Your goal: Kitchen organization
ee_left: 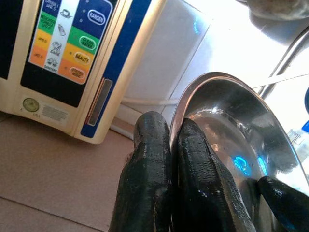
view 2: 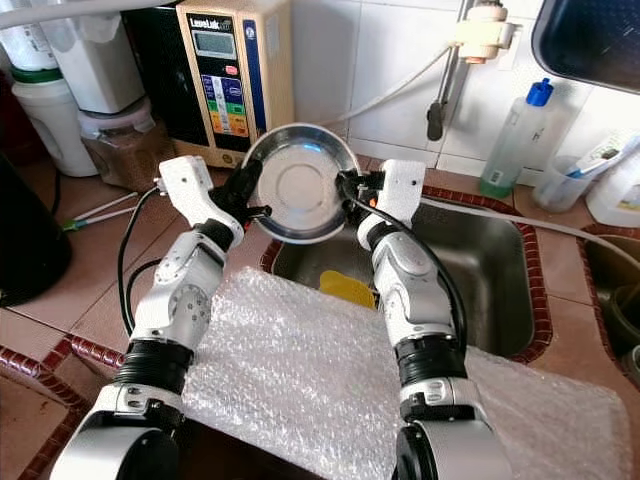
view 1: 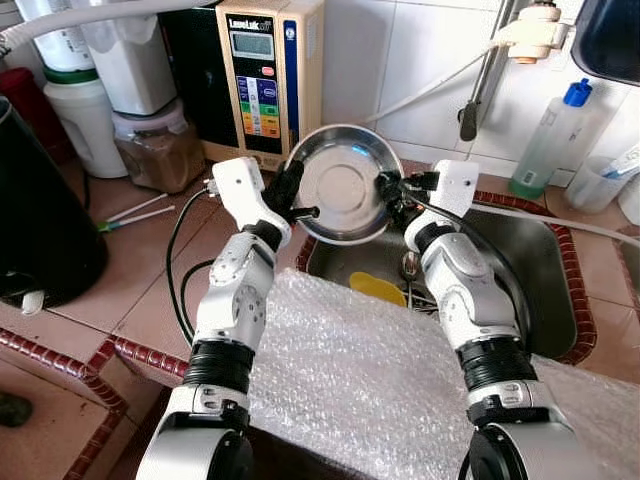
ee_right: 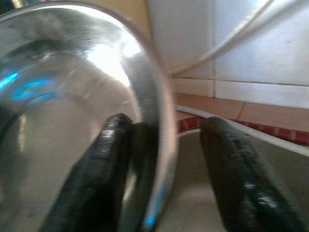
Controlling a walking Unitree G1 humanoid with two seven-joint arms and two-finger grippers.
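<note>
The steel bowl [view 1: 341, 183] hangs tilted above the sink [view 1: 545, 265], at twelve o'clock from the bubble wrap [view 1: 360, 375]. The left claw [view 1: 293, 193] pinches its rim; the right claw [view 1: 386, 193] straddles the opposite rim, spread. If that looser side slides off, the bowl could drop.

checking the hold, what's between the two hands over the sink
In the left eye view, a steel bowl hangs between the left hand and right hand, each at its rim, above the sink.
</note>
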